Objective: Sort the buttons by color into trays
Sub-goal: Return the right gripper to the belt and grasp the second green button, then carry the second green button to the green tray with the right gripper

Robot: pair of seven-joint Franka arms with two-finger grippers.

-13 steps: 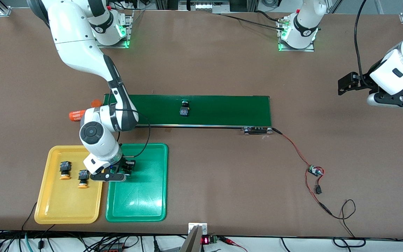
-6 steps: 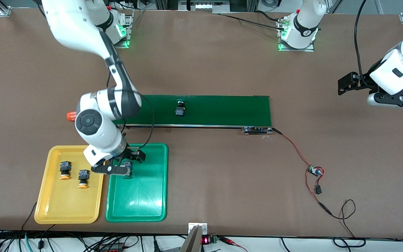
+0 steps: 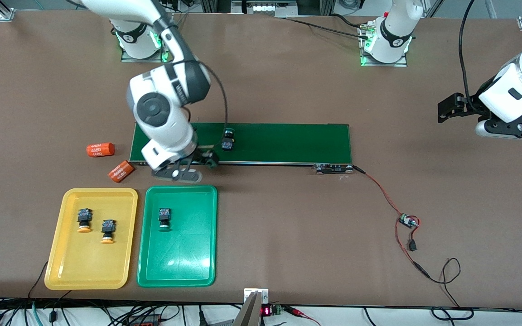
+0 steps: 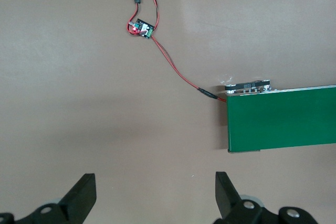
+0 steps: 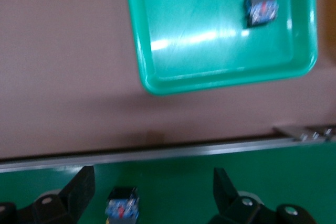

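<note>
The two orange buttons lie in the yellow tray and one green button in the green tray, so each cap matches its tray. The right gripper hangs wide open and empty over the near edge of the belt, likely lined up for the last green button on the belt. The left gripper waits, open and empty, over bare table at its own end.
</note>
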